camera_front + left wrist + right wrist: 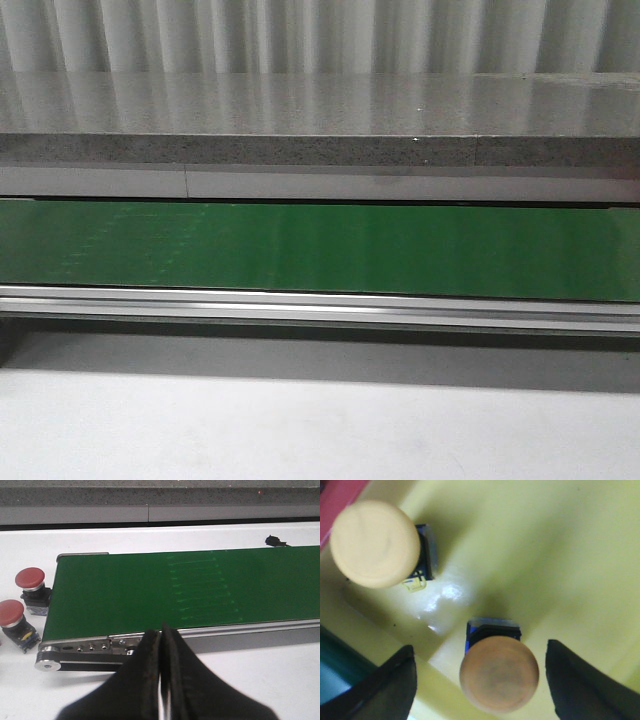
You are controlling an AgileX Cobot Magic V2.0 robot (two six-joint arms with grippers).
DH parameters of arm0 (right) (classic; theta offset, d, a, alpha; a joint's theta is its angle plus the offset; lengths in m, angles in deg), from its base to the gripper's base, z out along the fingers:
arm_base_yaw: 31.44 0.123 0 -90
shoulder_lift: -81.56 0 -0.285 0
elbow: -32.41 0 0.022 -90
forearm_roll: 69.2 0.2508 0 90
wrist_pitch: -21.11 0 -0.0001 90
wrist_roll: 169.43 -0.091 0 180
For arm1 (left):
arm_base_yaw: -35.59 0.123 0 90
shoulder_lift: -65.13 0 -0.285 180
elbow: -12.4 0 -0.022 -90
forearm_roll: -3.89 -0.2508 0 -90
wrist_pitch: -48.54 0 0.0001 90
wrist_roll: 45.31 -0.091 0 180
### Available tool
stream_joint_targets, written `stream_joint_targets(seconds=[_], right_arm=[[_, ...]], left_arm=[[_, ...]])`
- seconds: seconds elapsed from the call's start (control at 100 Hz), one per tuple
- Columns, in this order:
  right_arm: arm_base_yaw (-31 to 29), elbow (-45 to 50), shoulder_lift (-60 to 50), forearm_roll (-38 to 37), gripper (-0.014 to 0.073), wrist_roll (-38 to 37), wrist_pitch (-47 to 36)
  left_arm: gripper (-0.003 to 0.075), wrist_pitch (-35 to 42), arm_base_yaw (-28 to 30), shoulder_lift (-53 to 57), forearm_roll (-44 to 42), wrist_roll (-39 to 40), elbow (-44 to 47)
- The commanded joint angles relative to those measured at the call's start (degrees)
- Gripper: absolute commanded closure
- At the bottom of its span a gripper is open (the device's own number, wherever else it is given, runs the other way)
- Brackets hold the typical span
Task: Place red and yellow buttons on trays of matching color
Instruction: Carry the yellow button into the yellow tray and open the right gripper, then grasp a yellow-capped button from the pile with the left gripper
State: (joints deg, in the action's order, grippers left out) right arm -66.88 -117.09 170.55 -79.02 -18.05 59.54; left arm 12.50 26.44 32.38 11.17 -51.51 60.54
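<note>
Front view: a long green conveyor belt [320, 250] w/ a silver metal rail along its near edge runs across a white table [300, 430]; a grey speckled ledge [300, 150] sits behind it. No arms or buttons show here.

Left wrist view: the left gripper [161, 680] has its black fingers pressed together, closed on nothing, hovering over the white table just beside the near rail of the green belt, close to the belt's roller end. Two red mushroom-head push buttons stand on the table off that end of the belt: one [30, 580] farther from the camera, the other [11, 614] nearer & partly cut by the frame edge. Both are apart from the gripper. A small black connector [274, 541] lies on the table beyond the belt.

Right wrist view: the right gripper [480, 680] is spread wide, its black fingers on either side of a yellow-orange mushroom-head push button [498, 672], not touching it. That button rests inside the glossy yellow plastic tray [560, 555]. A 2nd, paler yellow button [375, 544] also sits in the tray, near a corner. A sliver of red tray [340, 495] borders the yellow one.
</note>
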Motion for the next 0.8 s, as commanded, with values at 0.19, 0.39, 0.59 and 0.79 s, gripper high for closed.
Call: stream_joint_targets(seconds=[0.19,0.39,0.59,0.79], right_arm=[[6.56,-1.17,-16.32,0.18,0.006,6.16,2.92],[21.15,-1.17,-23.19,0.76,0.048,12.75,6.28],[32.81,-1.17,-28.62,0.76,0.0652,14.83,9.32],[41.58,1.33,-35.65,0.8,0.0652,18.66,8.85]], left_arm=[[0.0741,4.3,-0.46,-0.36,0.94,0.01,-1.47],[0.0741,4.3,-0.46,-0.36,0.94,0.01,-1.47],[0.0741,4.3,-0.46,-0.36,0.94,0.01,-1.47],[0.0741,4.3,-0.46,-0.36,0.94,0.01,-1.47]])
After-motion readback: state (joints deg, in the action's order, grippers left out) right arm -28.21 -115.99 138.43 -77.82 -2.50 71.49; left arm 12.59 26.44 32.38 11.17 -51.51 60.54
